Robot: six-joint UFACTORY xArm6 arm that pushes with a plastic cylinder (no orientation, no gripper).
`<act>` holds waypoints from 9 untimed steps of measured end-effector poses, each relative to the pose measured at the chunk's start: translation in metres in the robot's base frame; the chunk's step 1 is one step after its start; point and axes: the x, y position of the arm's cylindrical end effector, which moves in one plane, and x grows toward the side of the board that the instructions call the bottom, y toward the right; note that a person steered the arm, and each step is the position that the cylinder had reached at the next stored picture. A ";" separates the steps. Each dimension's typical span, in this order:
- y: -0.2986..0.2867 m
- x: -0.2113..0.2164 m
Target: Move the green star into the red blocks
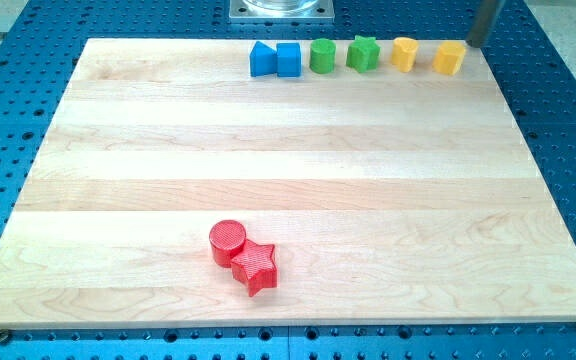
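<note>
So, nearest the view's bottom sit the two red blocks, a red cylinder (pixel 227 241) and a red star (pixel 256 267), touching each other, the star at about four o'clock from the cylinder. They lie a little to the view's left of the wooden board's (pixel 298 150) middle line, not far from its near edge.

Beyond them the board runs bare all the way up to a row of six blocks along the far edge. From the view's left: a blue block with a slanted top (pixel 262 60), a blue cube (pixel 288 60) touching it, a green cylinder (pixel 322 56), the green star (pixel 363 53), then a yellow block (pixel 404 53) and a second yellow block (pixel 449 58), both of a shape I cannot make out.

The green star stands in that far row, well apart from the red pair, at roughly one o'clock from them. By my judgement the task is barely begun: the whole push across the board is left.

My tip (pixel 475 44) is at the far right, just beside the second yellow block at about one o'clock from it, and at three o'clock from the green star, with both yellow blocks between. There are no jaws on this rod, so it holds nothing and touches no block that I can see.
</note>
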 end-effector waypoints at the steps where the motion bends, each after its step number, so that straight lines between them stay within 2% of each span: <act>1: -0.028 0.001; 3: -0.134 0.001; 7: -0.140 0.001; 9: -0.191 0.012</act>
